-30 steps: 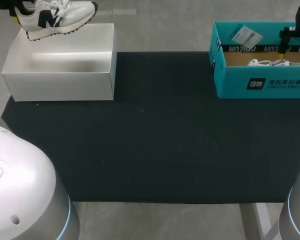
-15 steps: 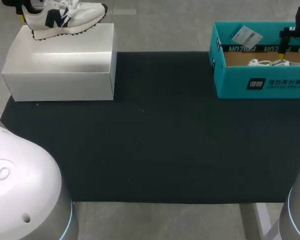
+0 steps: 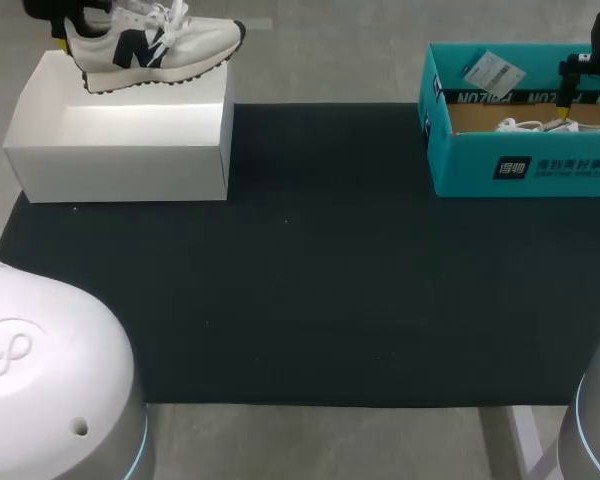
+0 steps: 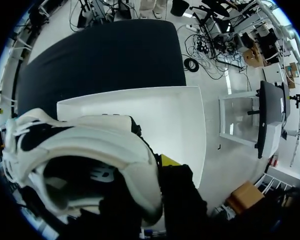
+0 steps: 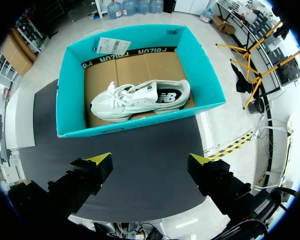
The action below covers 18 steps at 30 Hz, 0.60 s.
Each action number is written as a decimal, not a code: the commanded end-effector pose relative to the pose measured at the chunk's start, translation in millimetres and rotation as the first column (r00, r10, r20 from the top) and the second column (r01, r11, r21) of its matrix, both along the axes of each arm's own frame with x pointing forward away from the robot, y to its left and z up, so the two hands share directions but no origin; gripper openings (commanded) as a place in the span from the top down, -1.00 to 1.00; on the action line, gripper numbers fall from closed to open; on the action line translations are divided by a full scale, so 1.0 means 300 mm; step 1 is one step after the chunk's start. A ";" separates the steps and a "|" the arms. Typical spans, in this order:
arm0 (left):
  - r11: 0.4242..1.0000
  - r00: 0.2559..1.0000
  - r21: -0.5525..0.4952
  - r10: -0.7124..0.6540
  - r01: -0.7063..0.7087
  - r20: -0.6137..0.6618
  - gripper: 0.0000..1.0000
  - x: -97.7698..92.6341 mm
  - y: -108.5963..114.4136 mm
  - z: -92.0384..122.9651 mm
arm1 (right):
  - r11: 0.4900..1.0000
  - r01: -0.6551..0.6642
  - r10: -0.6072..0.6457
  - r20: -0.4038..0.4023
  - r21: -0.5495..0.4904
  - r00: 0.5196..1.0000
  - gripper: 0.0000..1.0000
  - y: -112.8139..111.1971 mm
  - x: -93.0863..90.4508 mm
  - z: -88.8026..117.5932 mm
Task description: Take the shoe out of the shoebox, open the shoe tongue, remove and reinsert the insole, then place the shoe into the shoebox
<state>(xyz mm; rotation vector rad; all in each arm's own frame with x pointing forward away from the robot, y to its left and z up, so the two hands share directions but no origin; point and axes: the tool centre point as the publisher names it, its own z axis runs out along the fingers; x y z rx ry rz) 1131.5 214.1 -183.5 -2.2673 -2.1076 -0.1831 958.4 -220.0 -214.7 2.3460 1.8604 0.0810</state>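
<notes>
A white shoe (image 3: 155, 48) with a dark side logo hangs above the white box (image 3: 120, 150) at the table's far left. My left gripper (image 3: 63, 38) is shut on its heel. In the left wrist view the shoe's heel collar (image 4: 90, 150) is pinched by the gripper (image 4: 155, 167); only one yellow tip shows, on the outside of the heel, and the other finger is hidden by the shoe. Beneath it lies the white box (image 4: 160, 110). My right gripper (image 5: 150, 165) stands open above the teal shoebox (image 5: 140, 117), which holds a second white shoe (image 5: 140, 100).
A black mat (image 3: 310, 270) covers the middle of the table between the two boxes. The teal shoebox (image 3: 525, 165) stands at the far right with a paper tag (image 3: 493, 72) on its back wall. My right gripper (image 3: 565, 105) hangs over that box.
My left arm has carried the shoe to the right above the white box. The right arm and the teal shoebox have not moved.
</notes>
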 end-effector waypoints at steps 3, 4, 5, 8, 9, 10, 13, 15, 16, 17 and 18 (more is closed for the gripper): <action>1.000 0.984 -0.017 -0.005 0.008 0.176 1.00 -0.211 -0.043 0.052 | 1.000 0.001 -0.001 0.002 0.000 1.000 -1.00 0.000 -0.002 -0.001; 1.000 0.984 -0.019 -0.005 0.008 0.176 1.00 -0.225 -0.052 0.053 | 1.000 0.001 -0.001 0.002 0.000 1.000 -1.00 0.000 -0.002 -0.001; 1.000 0.984 -0.014 0.002 0.001 0.177 1.00 -0.241 -0.063 0.052 | 1.000 0.001 -0.001 0.002 0.000 1.000 -1.00 0.000 -0.002 -0.001; 0.999 0.986 -0.036 0.000 0.006 0.168 1.00 -0.285 -0.097 0.047 | 1.000 0.001 -0.001 0.002 0.000 1.000 -1.00 0.000 -0.002 -0.001; 0.999 0.987 -0.045 -0.003 0.010 0.163 1.00 -0.296 -0.107 0.043 | 1.000 0.001 -0.001 0.002 0.000 1.000 -1.00 0.000 -0.002 -0.001; 0.999 0.987 -0.047 -0.003 0.011 0.162 1.00 -0.308 -0.115 0.042 | 1.000 0.001 -0.001 0.002 0.000 1.000 -1.00 0.000 -0.002 -0.001; 0.998 0.987 -0.053 -0.010 0.019 0.162 1.00 -0.347 -0.141 0.043 | 1.000 0.001 -0.001 0.002 0.000 1.000 -1.00 0.000 -0.002 -0.001; 0.999 0.986 -0.041 -0.019 0.026 0.166 1.00 -0.371 -0.155 0.045 | 1.000 0.001 -0.001 0.002 0.000 1.000 -1.00 0.000 -0.002 -0.001; 0.999 0.986 -0.038 -0.022 0.029 0.167 1.00 -0.384 -0.161 0.046 | 1.000 0.001 -0.001 0.002 0.000 1.000 -1.00 0.000 -0.002 -0.001; 0.999 0.986 -0.037 -0.024 0.030 0.167 1.00 -0.398 -0.168 0.047 | 1.000 0.001 -0.001 0.002 0.000 1.000 -1.00 0.000 -0.002 -0.001; 0.999 0.986 -0.036 -0.025 0.032 0.166 1.00 -0.410 -0.174 0.048 | 1.000 0.001 -0.001 0.002 0.000 1.000 -1.00 0.000 -0.002 -0.001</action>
